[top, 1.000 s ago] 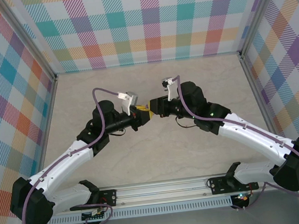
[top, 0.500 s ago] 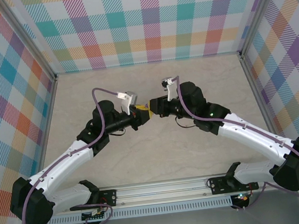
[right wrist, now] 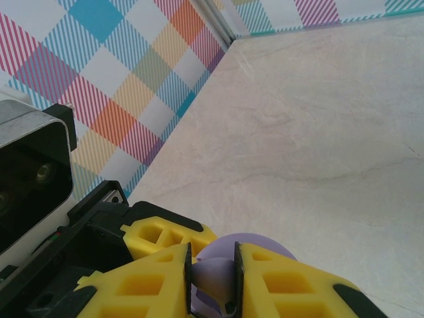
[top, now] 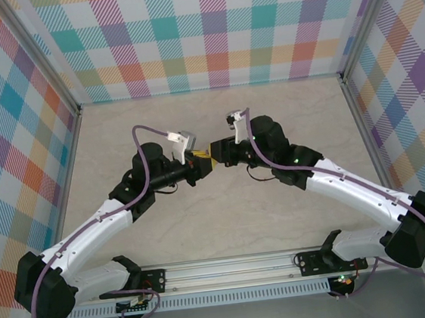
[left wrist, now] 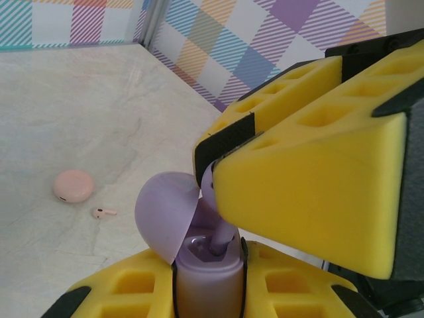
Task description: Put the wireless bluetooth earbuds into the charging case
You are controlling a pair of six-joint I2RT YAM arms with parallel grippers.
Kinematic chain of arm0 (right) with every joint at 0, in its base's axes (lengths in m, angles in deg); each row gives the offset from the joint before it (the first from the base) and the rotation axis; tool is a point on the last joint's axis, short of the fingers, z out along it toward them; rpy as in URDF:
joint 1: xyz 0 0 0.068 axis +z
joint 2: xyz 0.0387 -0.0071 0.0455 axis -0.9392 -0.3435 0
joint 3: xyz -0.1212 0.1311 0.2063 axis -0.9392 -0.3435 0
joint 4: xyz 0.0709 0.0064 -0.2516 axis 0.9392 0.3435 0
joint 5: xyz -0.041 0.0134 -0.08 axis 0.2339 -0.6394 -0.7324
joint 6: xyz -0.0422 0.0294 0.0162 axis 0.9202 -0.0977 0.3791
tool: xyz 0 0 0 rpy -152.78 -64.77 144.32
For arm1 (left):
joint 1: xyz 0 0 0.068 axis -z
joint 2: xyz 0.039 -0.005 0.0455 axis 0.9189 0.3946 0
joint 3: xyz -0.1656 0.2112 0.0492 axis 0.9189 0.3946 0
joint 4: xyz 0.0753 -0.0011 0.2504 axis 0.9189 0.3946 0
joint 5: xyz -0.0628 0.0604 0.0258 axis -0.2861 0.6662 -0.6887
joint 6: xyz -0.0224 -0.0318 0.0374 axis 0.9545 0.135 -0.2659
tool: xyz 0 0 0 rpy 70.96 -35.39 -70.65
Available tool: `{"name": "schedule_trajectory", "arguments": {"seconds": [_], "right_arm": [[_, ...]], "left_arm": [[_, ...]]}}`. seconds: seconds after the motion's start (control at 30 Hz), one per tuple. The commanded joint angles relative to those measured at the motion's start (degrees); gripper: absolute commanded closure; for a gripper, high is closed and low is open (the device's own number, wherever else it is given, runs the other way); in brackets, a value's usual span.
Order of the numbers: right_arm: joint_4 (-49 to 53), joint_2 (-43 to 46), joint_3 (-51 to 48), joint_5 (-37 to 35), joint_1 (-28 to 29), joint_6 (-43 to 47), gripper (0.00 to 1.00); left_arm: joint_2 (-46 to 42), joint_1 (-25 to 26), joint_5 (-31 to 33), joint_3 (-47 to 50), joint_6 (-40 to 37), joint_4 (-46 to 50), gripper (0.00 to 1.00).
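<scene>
Clamped on its side in left gripper (left wrist: pixel 207 293), purple case (left wrist: pixel 205 283) sits lid-open; right gripper (right wrist: pixel 212 268) pinches purple earbud (left wrist: pixel 222 240), long axis seemingly level, stem into case.

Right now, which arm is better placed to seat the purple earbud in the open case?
Right. The right gripper pinches the purple earbud at the mouth of the open purple case, which the left gripper clamps; a short push should seat it.

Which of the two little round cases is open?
The purple case, lid flipped up, clamped in the left gripper. The pink case lies closed on the table.
</scene>
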Motion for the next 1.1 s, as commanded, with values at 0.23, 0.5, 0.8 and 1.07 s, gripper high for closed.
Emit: {"name": "schedule_trajectory", "arguments": {"seconds": [0.23,0.5,0.8,1.07], "right_arm": [[2.80,-0.35,1.32,-1.00,1.55,0.70,0.81],[4.16,-0.66,1.49,-4.76,2.57,1.23,0.82],[6.08,-1.44,2.77,-8.57,3.97,2.15,0.82],[5.98,-1.71,2.78,-5.91,4.41,2.69,0.83]], "left_arm": [[-0.92,0.42,2.42,-2.88,-0.10,-1.78,0.87],[-0.16,0.47,3.57,-4.21,0.32,-0.83,0.87],[-0.02,0.47,0.67,-3.95,0.30,-1.78,0.88],[-0.05,0.47,2.36,-4.61,1.20,-1.20,0.88]]}}
